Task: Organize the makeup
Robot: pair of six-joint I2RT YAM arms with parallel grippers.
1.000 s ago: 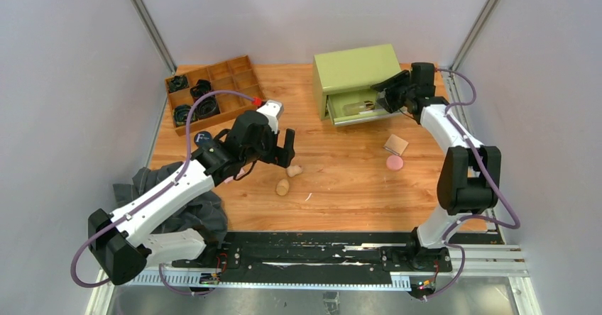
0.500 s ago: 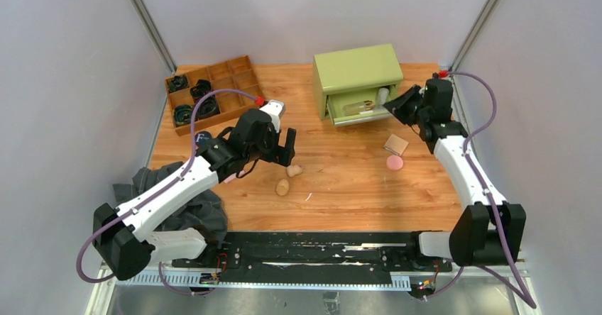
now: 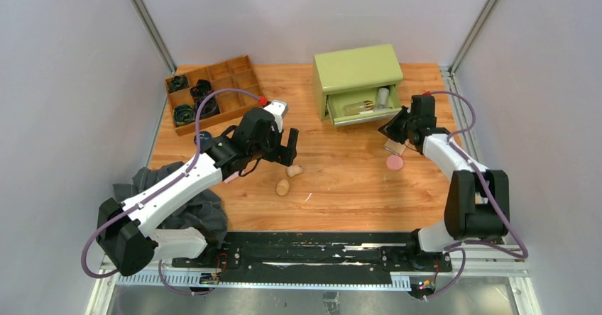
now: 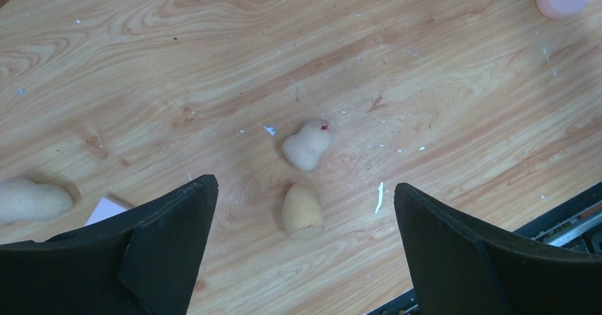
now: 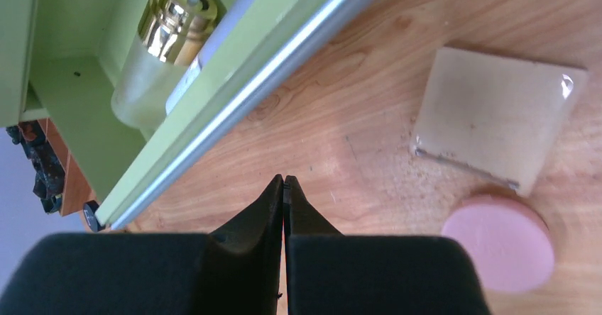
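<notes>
the makeup (image 3: 282,186) left loose on the counter (image 3: 341,201) sits in a few groups. two beige egg-shaped sponges (image 4: 307,145) lie mid-frame in the top view, directly under the left hand (image 4: 304,187), whose fingers stand wide apart. in its wrist view both sponges sit between the fingers. the nearer one has its long axis running up and down the frame, and the farther one tilts toward the upper right. the left arm is plainly the nearer for these.

at the right of the top view the tan square pad (image 5: 497,116) and the pink round puff (image 5: 505,240) lie just beside each other, below the fingertips of the right hand (image 5: 284,181), whose fingers are pressed together on nothing. the green drawer box (image 3: 357,70) stands open above it, with a clear bottle (image 5: 156,59) and a silver-white tube (image 3: 382,96) lying inside.

a second ago the right hand was up at the drawer with its fingers partly apart. it has since pulled back and down toward the pad and closed. the left hand has barely shifted.
</notes>
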